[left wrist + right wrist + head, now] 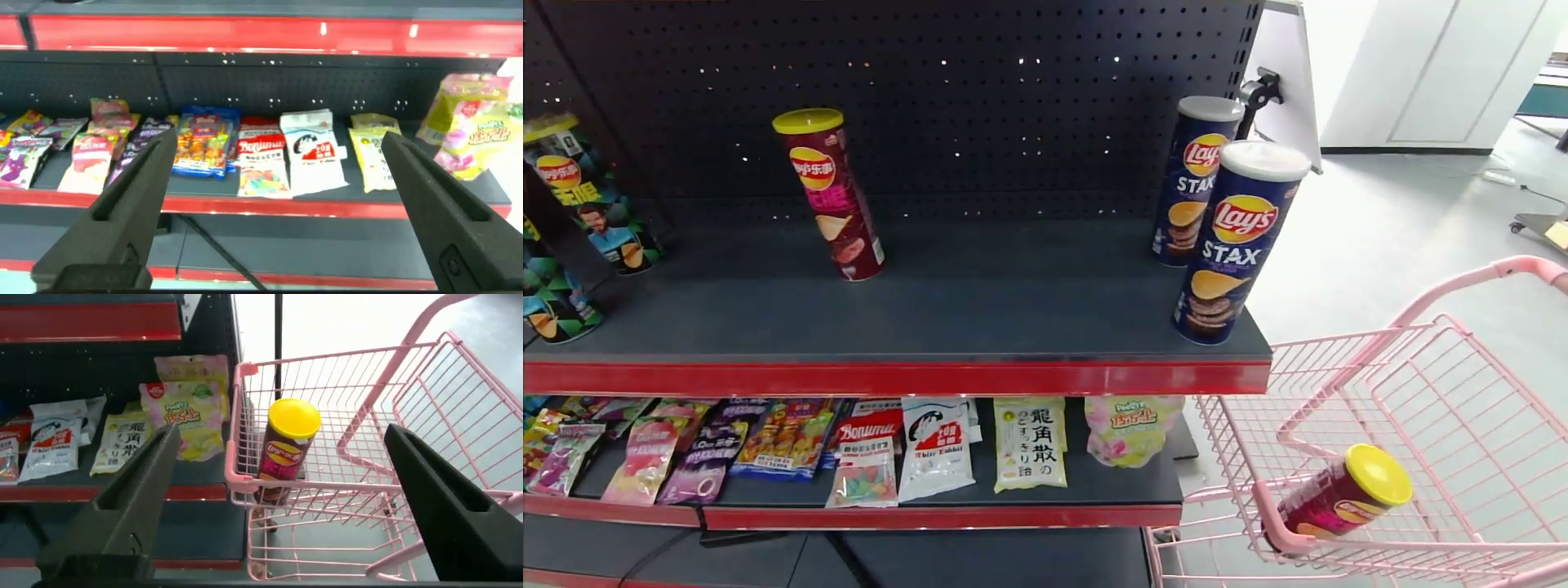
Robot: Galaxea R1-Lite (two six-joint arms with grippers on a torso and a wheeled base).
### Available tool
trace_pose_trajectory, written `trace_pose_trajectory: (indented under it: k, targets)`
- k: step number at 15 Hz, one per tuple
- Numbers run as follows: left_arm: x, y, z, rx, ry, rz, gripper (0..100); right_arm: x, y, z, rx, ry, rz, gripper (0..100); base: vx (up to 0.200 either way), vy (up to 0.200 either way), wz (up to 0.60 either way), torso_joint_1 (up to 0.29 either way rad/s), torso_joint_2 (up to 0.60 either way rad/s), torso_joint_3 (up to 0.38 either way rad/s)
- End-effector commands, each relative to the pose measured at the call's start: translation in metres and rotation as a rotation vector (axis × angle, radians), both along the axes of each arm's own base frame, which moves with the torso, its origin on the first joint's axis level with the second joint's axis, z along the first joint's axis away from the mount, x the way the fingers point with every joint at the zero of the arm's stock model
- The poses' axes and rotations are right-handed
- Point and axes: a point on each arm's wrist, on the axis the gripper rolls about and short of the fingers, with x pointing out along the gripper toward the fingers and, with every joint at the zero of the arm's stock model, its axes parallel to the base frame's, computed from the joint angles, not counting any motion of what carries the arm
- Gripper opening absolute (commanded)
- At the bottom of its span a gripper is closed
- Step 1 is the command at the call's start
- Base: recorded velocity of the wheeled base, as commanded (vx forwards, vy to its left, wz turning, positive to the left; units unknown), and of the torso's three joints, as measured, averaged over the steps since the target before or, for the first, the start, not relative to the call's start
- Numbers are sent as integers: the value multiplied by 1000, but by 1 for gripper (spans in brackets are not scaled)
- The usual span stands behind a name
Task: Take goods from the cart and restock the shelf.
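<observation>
A maroon chips can with a yellow lid (1343,492) lies tilted against the near wall of the pink cart (1437,384); it is also the maroon can (283,449) in the right wrist view. My right gripper (278,486) is open, facing that can from a distance, nothing between its fingers. My left gripper (274,196) is open, facing the lower shelf's snack bags (261,155). On the upper shelf (898,310) stand a maroon can (829,194) and two blue cans (1237,241), (1194,180).
Green-patterned cans (588,192) stand at the upper shelf's left end. The shelf's red front lip (890,378) overhangs the lower row of bags (935,449). Wide bare shelf lies between the maroon and blue cans. Open floor lies right of the cart.
</observation>
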Motion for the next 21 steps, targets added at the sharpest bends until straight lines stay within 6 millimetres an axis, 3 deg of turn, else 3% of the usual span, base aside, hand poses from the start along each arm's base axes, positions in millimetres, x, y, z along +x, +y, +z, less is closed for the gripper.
trace_pose_trajectory:
  k: [1,9,16,21]
  targets:
    - [0,0,0,-1,1,2,100,0,0,0,0,2,1,100,0,0,-600,-2,2,7]
    - [0,0,0,-1,1,2,100,0,0,0,1,2,1,100,0,0,-600,4,4,5]
    - [0,0,0,-1,1,2,100,0,0,0,4,2,0,100,0,0,0,0,0,0]
    - [0,0,0,-1,1,2,100,0,0,0,4,2,0,100,0,0,0,-126,347,213]
